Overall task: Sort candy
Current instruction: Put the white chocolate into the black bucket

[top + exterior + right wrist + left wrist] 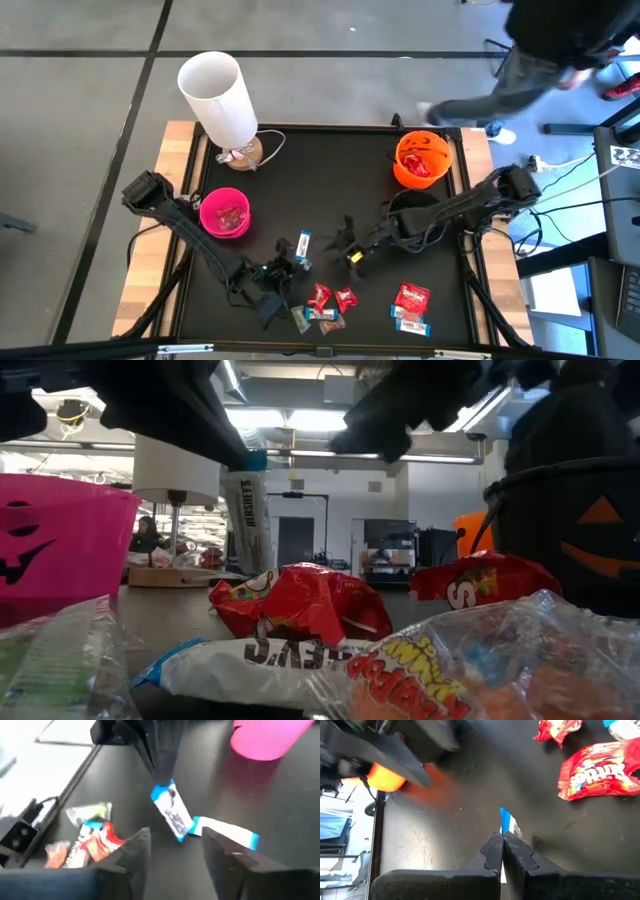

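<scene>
Above the black worktop (330,190), a blue-and-white wrapped candy bar (172,811) is pinched by the closed left gripper (502,842) for sorting, while the right gripper (172,842) is held apart nearby.

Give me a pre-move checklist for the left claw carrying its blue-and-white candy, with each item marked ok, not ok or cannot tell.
1. Left claw shut on the blue-and-white candy: ok, fingers pinch its top end.
2. Candy lifted off the table: ok, it hangs below the claw in the low view.
3. Right claw clear of the held candy: not ok, it stands open close by, facing it.
4. Second blue-and-white candy left flat on the table: ok.
5. Pink bowl unblocked: ok, nothing lies between it and the left claw.
6. Which bowl this candy belongs in: cannot tell.
</scene>
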{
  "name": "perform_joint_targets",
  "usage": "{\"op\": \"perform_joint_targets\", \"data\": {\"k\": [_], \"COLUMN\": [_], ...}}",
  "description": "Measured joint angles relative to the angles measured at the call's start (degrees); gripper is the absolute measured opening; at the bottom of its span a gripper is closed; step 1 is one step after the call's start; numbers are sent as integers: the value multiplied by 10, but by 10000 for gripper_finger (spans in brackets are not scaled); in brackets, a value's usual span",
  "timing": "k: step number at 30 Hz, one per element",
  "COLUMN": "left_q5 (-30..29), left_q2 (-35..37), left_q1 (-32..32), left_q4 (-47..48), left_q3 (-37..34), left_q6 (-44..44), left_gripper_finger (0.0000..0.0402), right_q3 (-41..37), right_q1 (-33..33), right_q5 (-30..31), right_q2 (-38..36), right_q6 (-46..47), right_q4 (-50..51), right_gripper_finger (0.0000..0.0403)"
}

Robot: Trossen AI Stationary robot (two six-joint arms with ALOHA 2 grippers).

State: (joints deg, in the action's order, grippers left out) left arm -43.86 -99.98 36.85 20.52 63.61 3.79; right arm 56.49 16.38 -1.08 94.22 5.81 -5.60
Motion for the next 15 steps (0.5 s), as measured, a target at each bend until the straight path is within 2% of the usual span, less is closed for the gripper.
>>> {"op": "perform_joint_targets", "data": {"k": [9, 12, 15], "left_q5": [-2, -2, -4], "left_q2": [0, 0, 0], "left_q1": [-6, -9, -9], "left_q4": [3, 3, 2], "left_q3": [0, 0, 0], "left_q6": [2, 0, -1], "left_gripper_finger": [0, 0, 0], "right_q3": [0, 0, 0], "right_q1": [-1, -1, -2], "right_q5": [-28, -29, -23], "right_q2": [127, 154, 173], "right_q6": [61, 76, 77], "right_q4": [-158, -195, -233], "right_gripper_finger": [309, 332, 338]}}
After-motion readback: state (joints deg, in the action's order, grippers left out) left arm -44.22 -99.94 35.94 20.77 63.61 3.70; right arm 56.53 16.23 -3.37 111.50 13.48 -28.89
